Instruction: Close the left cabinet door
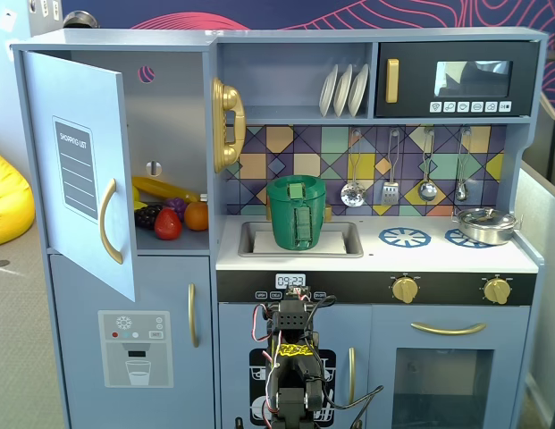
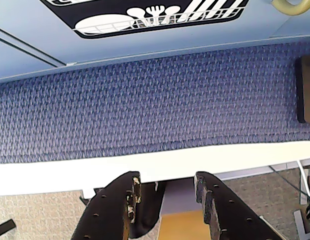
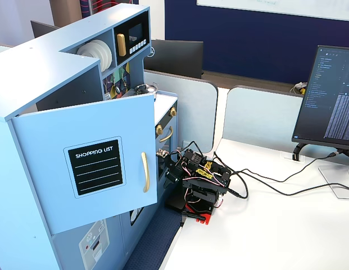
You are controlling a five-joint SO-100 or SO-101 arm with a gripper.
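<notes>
The left cabinet door point(image 1: 80, 170) is light blue, with a black "SHOPPING LIST" panel and a curved gold handle point(image 1: 107, 222). It stands swung wide open from its hinge at the cabinet's left edge. It also shows in the other fixed view point(image 3: 90, 163), sticking out towards the table. My arm point(image 1: 293, 357) sits folded low in front of the kitchen's middle, well right of the door and below it point(image 3: 199, 180). In the wrist view my gripper point(image 2: 167, 177) is open and empty, pointing down over the white table edge point(image 2: 55, 172) and blue carpet.
The open cabinet holds toy fruit point(image 1: 170, 214) on a shelf. A gold phone point(image 1: 228, 125), a green pot point(image 1: 297, 212) in the sink, the ice-dispenser door point(image 1: 134, 344) and the microwave point(image 1: 456, 80) are nearby. A monitor point(image 3: 331, 95) and cables point(image 3: 264, 188) are on the white table.
</notes>
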